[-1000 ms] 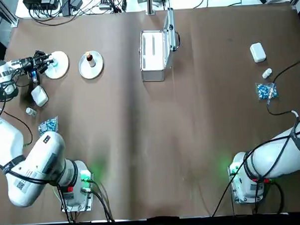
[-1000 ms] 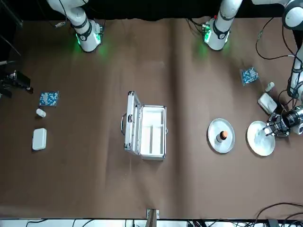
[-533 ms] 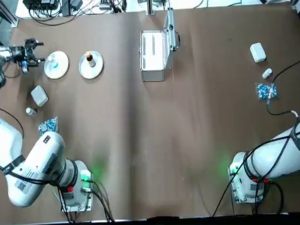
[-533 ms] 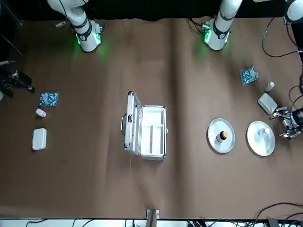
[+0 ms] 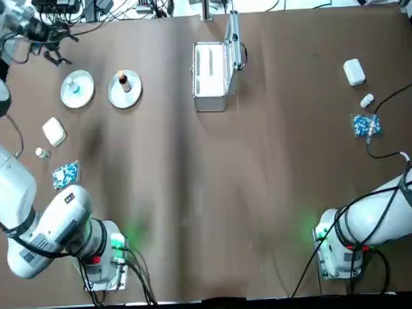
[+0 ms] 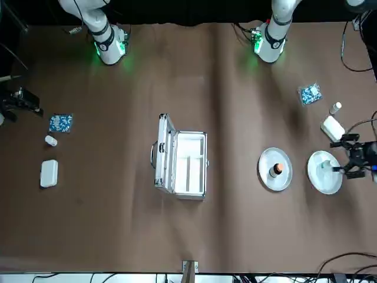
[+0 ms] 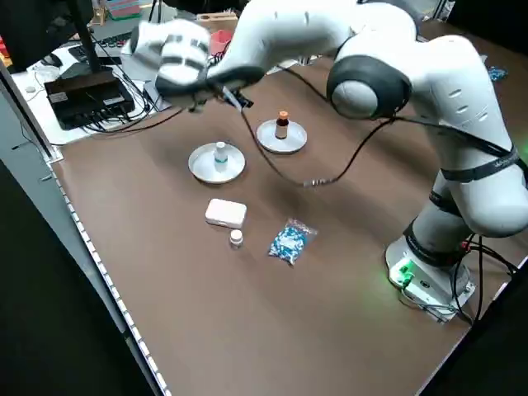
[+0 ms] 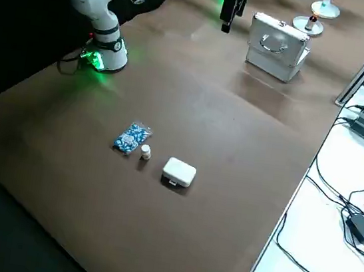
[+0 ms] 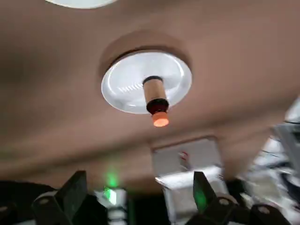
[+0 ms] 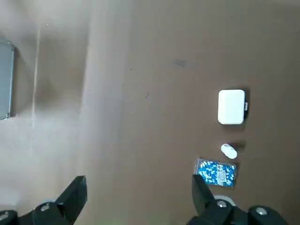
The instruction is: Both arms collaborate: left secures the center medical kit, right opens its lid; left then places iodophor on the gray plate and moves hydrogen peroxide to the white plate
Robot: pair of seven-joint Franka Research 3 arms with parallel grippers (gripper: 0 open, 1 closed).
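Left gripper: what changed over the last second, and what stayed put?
The left gripper let go of the hydrogen peroxide on the white plate, then pulled away open toward the table's far-left corner. The iodophor, the gray plate and the open medical kit are unchanged.

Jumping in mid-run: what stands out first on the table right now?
The medical kit stands open at the table's far centre, lid upright. To the robot's left, the iodophor sits on the gray plate and the hydrogen peroxide on the white plate. The left gripper hovers open beside the white plate, empty.

Brown table [image 5: 214, 195], white bench with cables [image 8: 332, 216] alongside.
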